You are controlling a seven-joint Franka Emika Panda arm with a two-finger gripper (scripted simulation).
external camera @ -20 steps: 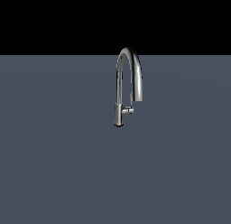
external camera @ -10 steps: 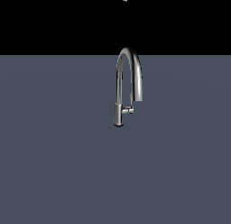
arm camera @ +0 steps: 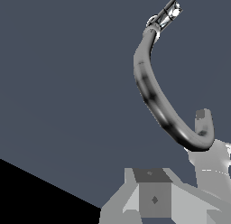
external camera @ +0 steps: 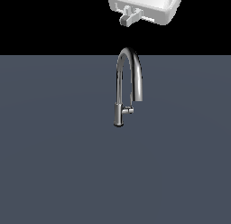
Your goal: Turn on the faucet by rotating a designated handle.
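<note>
The faucet was seen standing upright on the flat grey surface, with its arched spout curving over towards the exterior view's right and ending above the handle. The handle was set low on the faucet's thicker base and stuck out sideways towards the exterior view's right. The gripper was held high above the top of the faucet's arch, well apart from it, with nothing touched. Only part of the white hand was caught at the upper edge of the exterior view, and whether its jaws were apart or together could not be told from that view. In the wrist view, the faucet was seen from above, with the handle beyond the arch and a grey finger in the foreground.
</note>
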